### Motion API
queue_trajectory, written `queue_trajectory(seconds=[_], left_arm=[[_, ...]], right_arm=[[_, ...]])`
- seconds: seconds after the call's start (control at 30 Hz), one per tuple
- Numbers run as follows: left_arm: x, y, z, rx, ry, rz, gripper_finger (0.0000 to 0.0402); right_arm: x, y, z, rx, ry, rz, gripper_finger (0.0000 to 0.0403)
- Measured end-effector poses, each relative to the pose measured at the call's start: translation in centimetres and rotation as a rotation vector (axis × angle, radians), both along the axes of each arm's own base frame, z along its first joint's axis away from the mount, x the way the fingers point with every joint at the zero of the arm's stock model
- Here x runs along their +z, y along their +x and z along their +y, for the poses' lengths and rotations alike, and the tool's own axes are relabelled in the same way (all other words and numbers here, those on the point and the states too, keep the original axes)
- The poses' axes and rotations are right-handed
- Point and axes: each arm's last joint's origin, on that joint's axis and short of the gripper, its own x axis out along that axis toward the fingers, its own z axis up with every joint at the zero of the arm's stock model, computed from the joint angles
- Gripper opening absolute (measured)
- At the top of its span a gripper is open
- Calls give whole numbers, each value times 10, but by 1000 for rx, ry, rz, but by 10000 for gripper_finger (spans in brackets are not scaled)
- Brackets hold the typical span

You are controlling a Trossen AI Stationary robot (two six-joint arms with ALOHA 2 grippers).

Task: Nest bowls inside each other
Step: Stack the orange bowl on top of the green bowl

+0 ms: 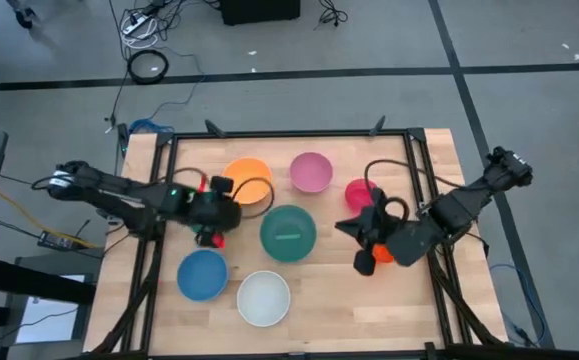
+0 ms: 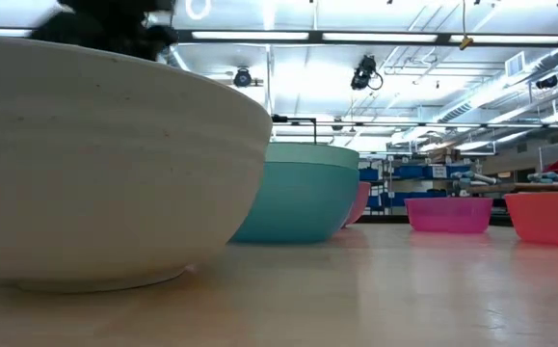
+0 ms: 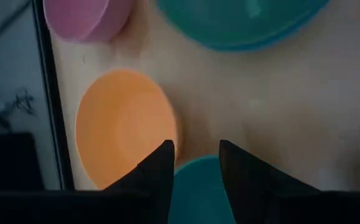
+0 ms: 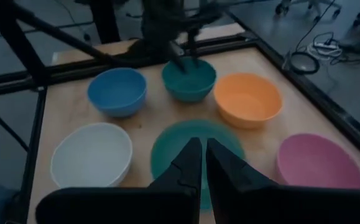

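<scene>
The left gripper (image 4: 183,62) moves part open above a teal bowl, between the orange bowl (image 1: 248,180) and blue bowl (image 1: 202,274). The right gripper (image 4: 199,163), closed and empty, hovers right of the big teal bowl (image 1: 288,232); the pink bowl (image 1: 310,171) sits far

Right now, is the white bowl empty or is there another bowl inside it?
Empty. From above, the white bowl shows only its plain white inside, and the right wrist view shows the same, with nothing nested in it.

a wooden table (image 1: 369,300) stands on grey floor (image 1: 529,35) with cables (image 1: 147,66).
</scene>
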Motion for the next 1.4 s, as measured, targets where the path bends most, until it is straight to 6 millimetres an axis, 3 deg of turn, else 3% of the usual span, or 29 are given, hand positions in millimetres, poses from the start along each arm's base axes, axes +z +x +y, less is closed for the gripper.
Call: queue_trajectory(seconds=[0.2,0.37,1.2,1.3,1.4], left_arm=[[-9,18,37,51,-155,-6,136],[-21,25,55,102,-303,25,136],[-85,61,84,153,-233,203,134],[-85,63,84,149,-230,193,106],[-85,63,84,140,-234,194,38]], right_arm=[[-16,13,12,2,7,48,13],[-24,18,16,13,15,80,11],[-23,18,16,19,24,82,8],[-23,17,16,20,23,82,7],[-23,17,16,21,24,82,7]])
